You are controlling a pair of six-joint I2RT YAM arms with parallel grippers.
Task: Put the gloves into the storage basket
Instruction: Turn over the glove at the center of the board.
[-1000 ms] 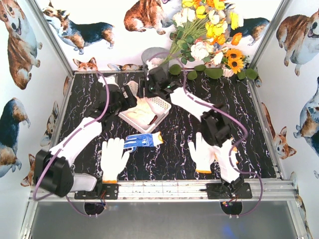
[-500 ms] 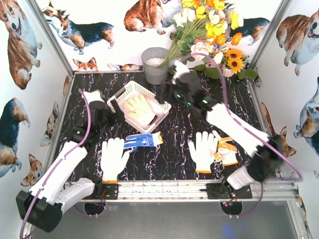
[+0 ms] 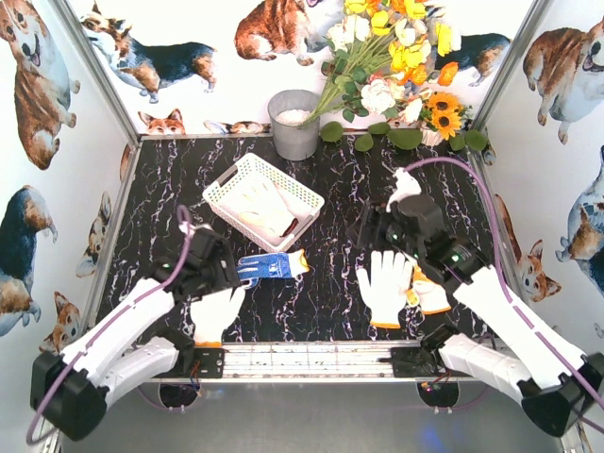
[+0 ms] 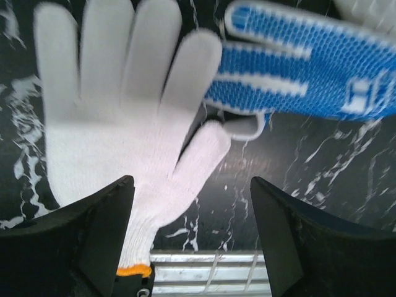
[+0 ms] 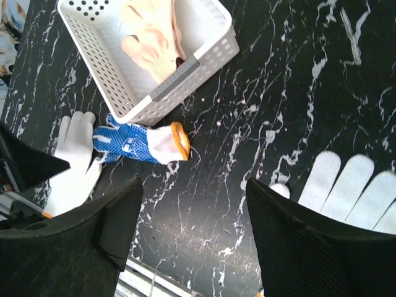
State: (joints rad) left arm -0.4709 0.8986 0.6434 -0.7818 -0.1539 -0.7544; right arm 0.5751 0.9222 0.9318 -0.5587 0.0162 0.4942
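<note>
Left claw [image 4: 190, 185] spread wide, nothing between the jaws, hanging over the plain white glove [image 4: 124, 117] at the near left of the surface [image 3: 330, 302]. It isn't touching the glove. Blue-dotted glove [image 3: 269, 267] lies just beside, its fingertips against the white one's, orange cuff pointing toward the middle. Right claw [image 5: 192, 198] also released and empty, above bare surface near the fingertips of a second white glove [image 3: 385, 288]. An orange-trimmed glove [image 3: 427, 297] touches that one on its right side. Storage basket [image 3: 226, 177] sits further back, left of centre, with cream gloves [image 3: 260, 203] inside. Grey bucket [image 3: 294, 123] and flowers [image 3: 396, 57] behind it.
</note>
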